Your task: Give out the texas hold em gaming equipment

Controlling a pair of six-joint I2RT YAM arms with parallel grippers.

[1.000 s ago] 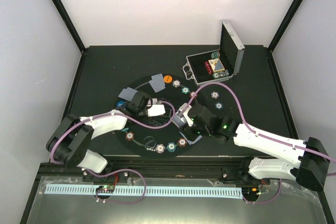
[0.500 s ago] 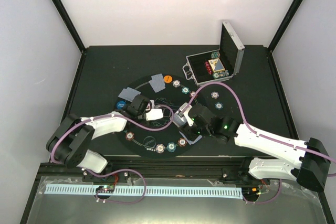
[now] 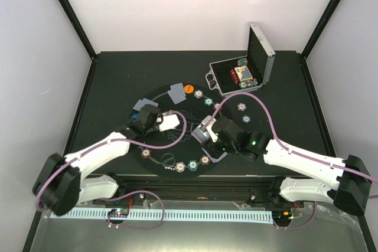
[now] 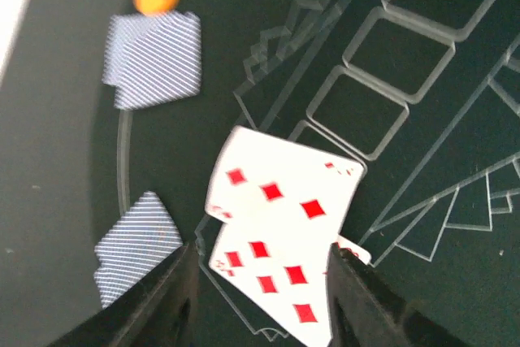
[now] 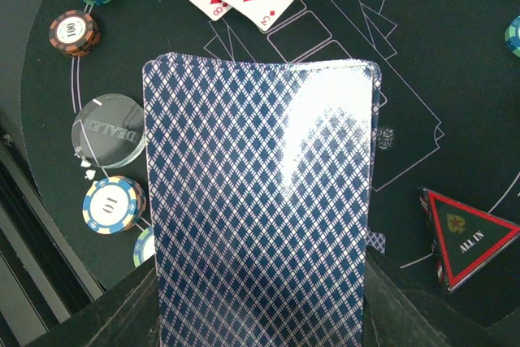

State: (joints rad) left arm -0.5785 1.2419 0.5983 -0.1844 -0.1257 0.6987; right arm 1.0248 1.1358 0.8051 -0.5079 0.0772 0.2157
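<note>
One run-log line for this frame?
left pincer: open over two face-up red diamond playing cards on round black mat | right pincer: shut on blue-patterned card deck

The card deck point(image 5: 260, 201) shows a glossy, glare-catching back, the mat point(image 5: 479, 119) is matt black with shiny printed lines, the dealer button point(image 5: 110, 129) is clear plastic, the case point(image 3: 271, 62) silvery metal.
</note>
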